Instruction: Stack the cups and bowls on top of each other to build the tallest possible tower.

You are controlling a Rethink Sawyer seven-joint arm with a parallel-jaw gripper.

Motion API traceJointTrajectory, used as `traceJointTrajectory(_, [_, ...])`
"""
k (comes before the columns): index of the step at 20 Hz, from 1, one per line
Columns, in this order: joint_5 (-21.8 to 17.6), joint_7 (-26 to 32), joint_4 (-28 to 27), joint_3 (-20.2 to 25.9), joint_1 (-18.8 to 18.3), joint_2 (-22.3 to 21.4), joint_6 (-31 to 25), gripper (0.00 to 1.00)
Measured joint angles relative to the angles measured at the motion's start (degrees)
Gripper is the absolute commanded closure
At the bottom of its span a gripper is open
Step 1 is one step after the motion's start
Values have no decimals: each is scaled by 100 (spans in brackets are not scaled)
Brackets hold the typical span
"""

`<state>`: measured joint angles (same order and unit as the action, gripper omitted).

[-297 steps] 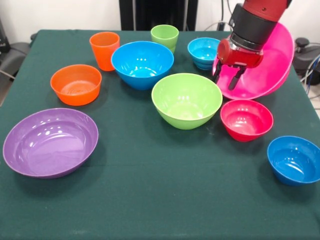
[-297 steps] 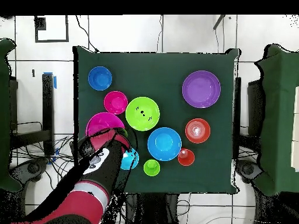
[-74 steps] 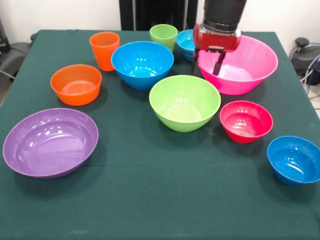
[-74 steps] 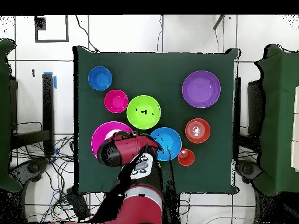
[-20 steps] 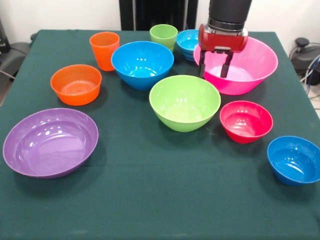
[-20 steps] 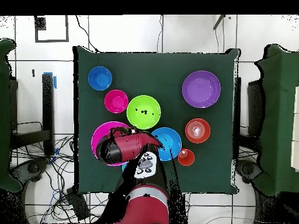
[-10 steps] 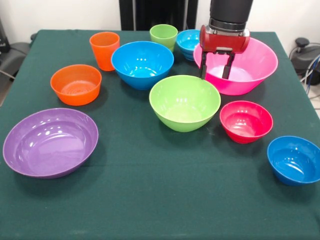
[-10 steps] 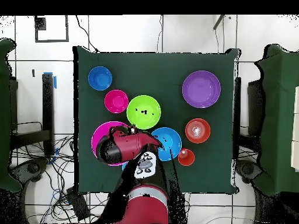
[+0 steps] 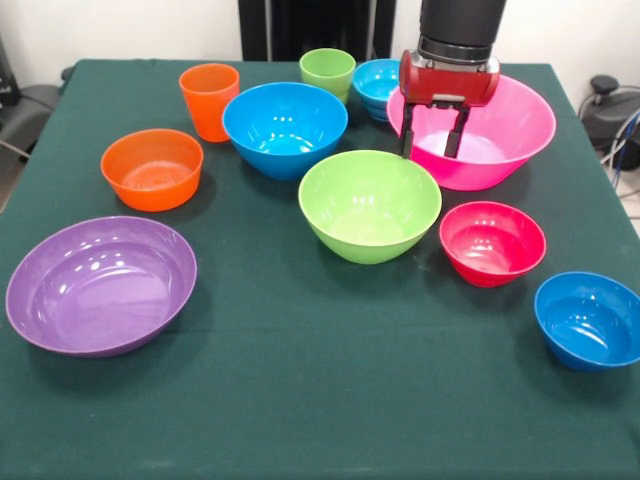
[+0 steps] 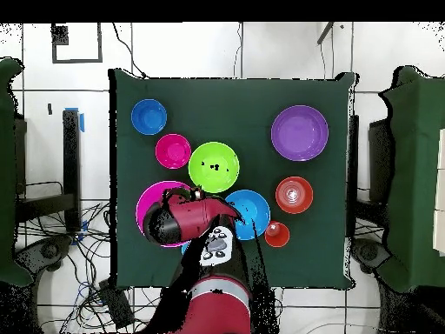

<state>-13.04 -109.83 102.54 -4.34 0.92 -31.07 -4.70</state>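
Note:
My gripper (image 9: 431, 137) is open and hangs over the left part of the huge pink bowl (image 9: 505, 128), which rests flat on the table; the bowl's rim is between the fingers. A small blue bowl (image 9: 376, 84) sits just behind it, and the light green cup (image 9: 328, 72) and orange cup (image 9: 209, 99) stand upright along the far edge. The large blue bowl (image 9: 285, 128), lime green bowl (image 9: 370, 203), orange bowl (image 9: 152, 168) and purple bowl (image 9: 100, 283) sit apart. From overhead, the arm (image 10: 178, 219) covers much of the pink bowl (image 10: 146, 202).
A small red bowl (image 9: 492, 240) and another small blue bowl (image 9: 587, 320) sit at the front right. Nothing is stacked. The dark green cloth (image 9: 320, 400) covers the table to its edges.
The pink bowl, earlier tilted in the air, now lies flat on the table. The gripper is still open. Over the last second it barely moved.

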Motion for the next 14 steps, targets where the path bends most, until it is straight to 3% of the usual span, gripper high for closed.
traceJointTrajectory(14, [-1, 0, 12, 87, -86, -3, 32, 0])
